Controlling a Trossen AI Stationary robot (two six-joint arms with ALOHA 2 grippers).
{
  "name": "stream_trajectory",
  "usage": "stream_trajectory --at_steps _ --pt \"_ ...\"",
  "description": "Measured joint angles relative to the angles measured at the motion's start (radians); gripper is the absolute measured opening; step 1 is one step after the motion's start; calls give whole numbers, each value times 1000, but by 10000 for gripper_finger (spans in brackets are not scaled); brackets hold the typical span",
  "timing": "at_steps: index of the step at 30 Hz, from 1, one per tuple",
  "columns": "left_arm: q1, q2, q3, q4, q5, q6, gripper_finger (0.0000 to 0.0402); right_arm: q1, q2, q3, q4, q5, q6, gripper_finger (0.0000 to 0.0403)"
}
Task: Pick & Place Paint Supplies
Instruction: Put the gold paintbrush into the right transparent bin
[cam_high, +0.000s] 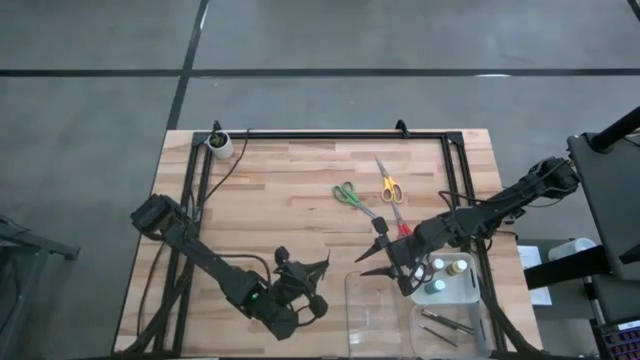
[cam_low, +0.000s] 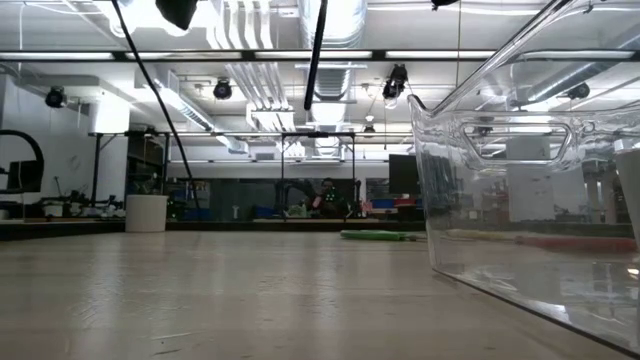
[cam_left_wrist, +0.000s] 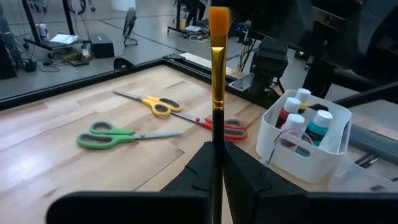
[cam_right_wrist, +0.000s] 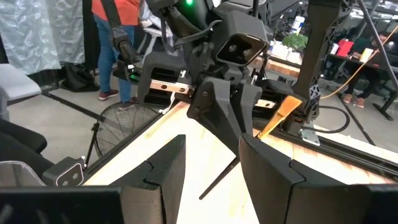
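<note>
My left gripper (cam_left_wrist: 217, 167) is shut on a thin brush (cam_left_wrist: 217, 93) with a black handle, gold ferrule and orange bristles, and holds it above the table's near middle (cam_high: 312, 270). My right gripper (cam_high: 378, 252) stands open with nothing between its fingers, just right of it at the clear tray's far left corner. Green scissors (cam_high: 350, 195), yellow scissors (cam_high: 388, 186) and red scissors (cam_high: 401, 226) lie flat on the wood. Paint bottles (cam_left_wrist: 305, 118) stand in a small white bin (cam_high: 447, 281) beside the clear tray. My left gripper pinches the brush's black handle (cam_left_wrist: 217, 138) between its two fingers, a little below the gold ferrule. The fingers lie across the handle. The brush is lifted clear of the table and tilted, with the orange bristles (cam_right_wrist: 278, 117) uppermost and the handle's free end (cam_right_wrist: 208, 191) hanging below.
The clear tray (cam_high: 380, 312) fills the near right corner; more thin brushes (cam_high: 446, 323) lie in it. A small white cup (cam_high: 218, 145) stands at the far left corner. A black frame (cam_high: 330, 134) runs along the far edge. Bare wood spreads across the left half.
</note>
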Motion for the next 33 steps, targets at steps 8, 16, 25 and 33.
stream_trajectory --at_steps 8,16,25,33 --pt "0 -1 1 17 -15 -4 27 0 0 0 0 0 0 146" --pt "-4 -3 1 78 -41 178 27 0 0 0 0 0 0 146" --pt "-4 -3 1 224 -49 353 27 0 0 0 0 0 0 146" --pt "-4 -6 1 378 -24 634 27 0 0 0 0 0 0 146"
